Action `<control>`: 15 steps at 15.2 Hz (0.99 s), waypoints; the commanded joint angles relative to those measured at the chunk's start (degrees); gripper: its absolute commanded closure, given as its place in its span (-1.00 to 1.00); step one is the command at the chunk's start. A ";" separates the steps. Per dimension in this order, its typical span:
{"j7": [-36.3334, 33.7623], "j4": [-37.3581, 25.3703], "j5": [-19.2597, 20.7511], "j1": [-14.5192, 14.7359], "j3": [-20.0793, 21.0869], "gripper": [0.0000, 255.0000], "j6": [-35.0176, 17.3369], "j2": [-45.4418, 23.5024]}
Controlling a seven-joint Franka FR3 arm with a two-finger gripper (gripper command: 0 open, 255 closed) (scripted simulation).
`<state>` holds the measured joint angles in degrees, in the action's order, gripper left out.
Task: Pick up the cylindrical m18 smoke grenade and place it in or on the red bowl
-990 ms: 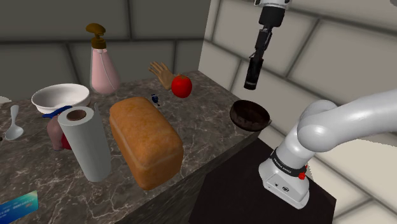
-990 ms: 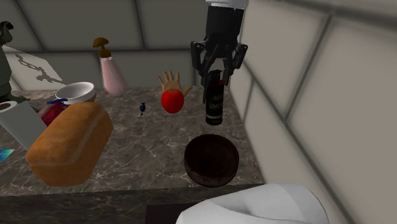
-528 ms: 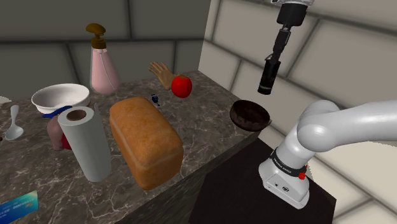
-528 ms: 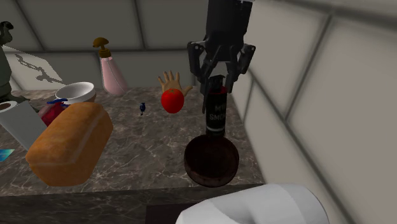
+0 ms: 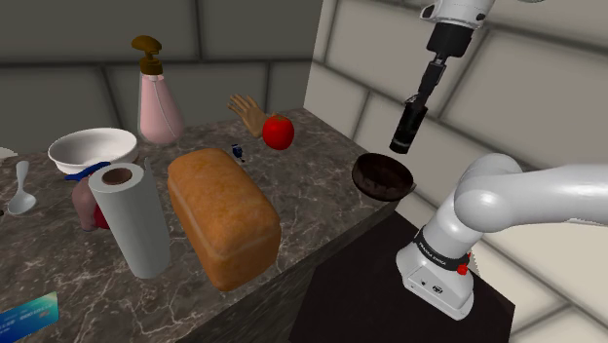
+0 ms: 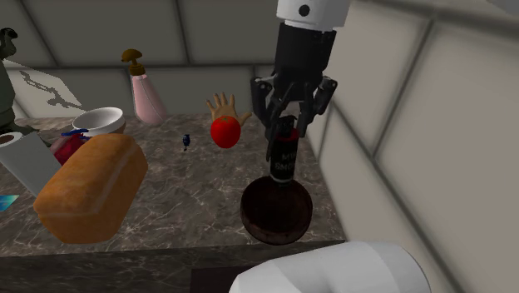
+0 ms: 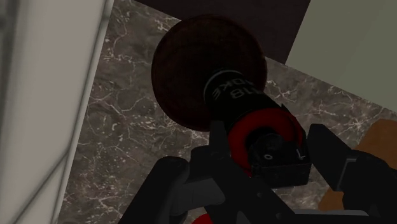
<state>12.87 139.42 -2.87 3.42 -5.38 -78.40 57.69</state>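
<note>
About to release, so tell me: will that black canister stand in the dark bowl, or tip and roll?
Likely tips: the canister is tall and narrow, hanging nearly upright from the gripper above the curved bowl. Its round body may then roll, though the rim should probably contain it. It looks rigid.

The dark marbled stone worktop (image 5: pixel 312 185) carried a dark reddish-brown round bowl (image 5: pixel 383 176) close to its corner by the pale wall. A big brown loaf of bread (image 5: pixel 222 216) lay mid-surface, with an upright white paper-towel roll (image 5: pixel 132 220) just beside it. Further back stood a pink soap bottle with a brown pump (image 5: pixel 157 102), a round red fruit (image 5: pixel 279 131) and a wooden model hand (image 5: pixel 248 113). A white spoon (image 5: pixel 21 190) lay near the far end.
</note>
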 commanded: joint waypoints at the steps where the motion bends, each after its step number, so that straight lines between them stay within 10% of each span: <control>1: 0.12 1.88 0.11 -0.17 -0.13 1.00 -1.15 1.00; 15: 0.92 12.63 0.69 -0.72 -0.53 1.00 -8.46 4.38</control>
<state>13.74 151.85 -2.22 2.73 -5.85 -86.68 61.98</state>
